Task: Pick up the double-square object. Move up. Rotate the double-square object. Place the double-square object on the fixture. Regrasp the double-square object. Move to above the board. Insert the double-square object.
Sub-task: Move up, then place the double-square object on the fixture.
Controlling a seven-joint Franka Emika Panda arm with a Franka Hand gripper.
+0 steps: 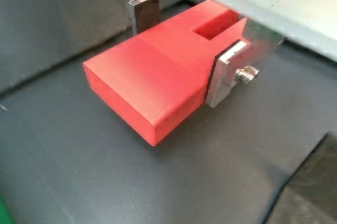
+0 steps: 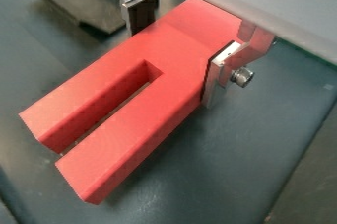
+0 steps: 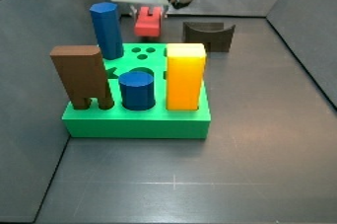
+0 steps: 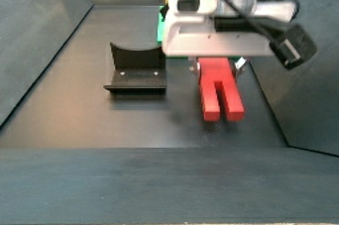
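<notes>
The double-square object [image 1: 145, 85] is a red elongated block with a slot down one end [image 2: 105, 119]. It is held just off the dark floor in both side views [image 3: 149, 23] [image 4: 219, 95]. My gripper [image 1: 184, 60] stands over its solid end [image 2: 178, 62], one silver finger [image 1: 227, 75] pressed on each long side, shut on it. The fixture [image 4: 135, 68], a small dark block with a U notch [image 3: 207, 36], sits beside the red block. The green board [image 3: 138, 121] lies across the floor from them.
On the board stand a brown arch-legged block [image 3: 79, 78], a blue cylinder, a tall blue hexagonal block and a yellow-orange block [image 3: 186, 78]. Dark sloping walls [image 4: 54, 51] close in the floor on all sides.
</notes>
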